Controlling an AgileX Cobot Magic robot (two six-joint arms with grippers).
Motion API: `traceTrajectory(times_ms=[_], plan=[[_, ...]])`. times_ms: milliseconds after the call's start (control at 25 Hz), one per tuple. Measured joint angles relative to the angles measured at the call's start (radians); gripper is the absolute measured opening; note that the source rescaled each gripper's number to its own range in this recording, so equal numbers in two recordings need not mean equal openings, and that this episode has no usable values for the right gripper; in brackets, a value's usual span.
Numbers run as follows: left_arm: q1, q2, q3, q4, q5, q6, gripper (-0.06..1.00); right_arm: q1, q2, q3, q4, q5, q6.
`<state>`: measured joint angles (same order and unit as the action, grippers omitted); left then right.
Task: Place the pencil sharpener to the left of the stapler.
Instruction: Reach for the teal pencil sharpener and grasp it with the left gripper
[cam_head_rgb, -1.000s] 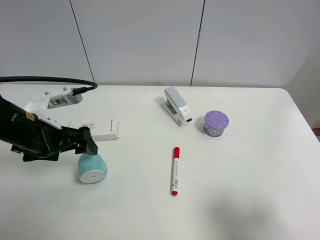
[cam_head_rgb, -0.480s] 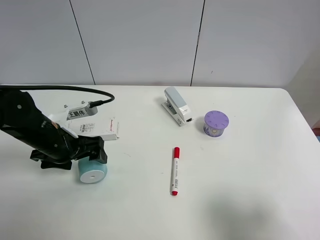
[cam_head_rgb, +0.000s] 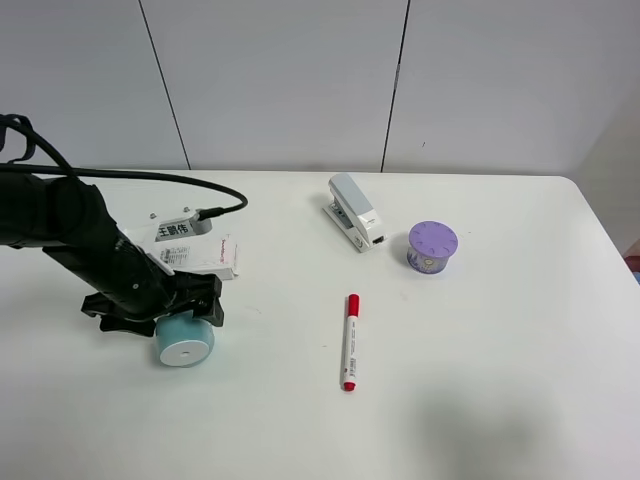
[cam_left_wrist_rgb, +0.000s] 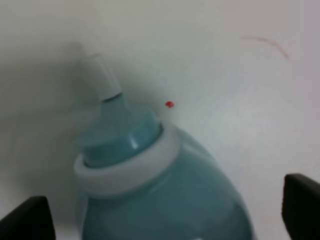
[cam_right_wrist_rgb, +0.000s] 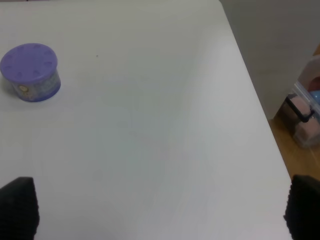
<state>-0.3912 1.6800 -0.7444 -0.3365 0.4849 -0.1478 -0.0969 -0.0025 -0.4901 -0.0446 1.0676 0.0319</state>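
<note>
The teal pencil sharpener lies on its side at the left front of the table, its flat white round end facing the front. My left gripper reaches over it from behind, and its dark fingers press in on both sides of the body. In the left wrist view the pencil sharpener fills the space inside my left gripper, small white cap pointing away. The white and grey stapler rests at the back centre. My right gripper stands open over bare table and does not show in the exterior view.
A flat white box lies just behind the left gripper. A red marker lies at the table's centre. A purple round tin, the purple round tin of the right wrist view, stands right of the stapler. The table's right edge drops to the floor.
My left arm has slid right and forward over the sharpener. Its jaws have narrowed onto the teal body. The sharpener itself has stayed in place.
</note>
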Motion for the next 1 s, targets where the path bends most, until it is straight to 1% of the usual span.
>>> traceTrajectory(times_ms=[240, 560, 1000], plan=[[0.000, 0.002, 0.000, 0.027, -0.016, 0.000, 0.71, 0.000, 0.000, 0.000, 0.000, 0.000, 0.000], [0.000, 0.005, 0.000, 0.030, -0.017, -0.001, 0.71, 0.000, 0.000, 0.000, 0.000, 0.000, 0.000], [0.000, 0.060, 0.000, 0.034, -0.020, -0.001, 0.71, 0.000, 0.000, 0.000, 0.000, 0.000, 0.000]])
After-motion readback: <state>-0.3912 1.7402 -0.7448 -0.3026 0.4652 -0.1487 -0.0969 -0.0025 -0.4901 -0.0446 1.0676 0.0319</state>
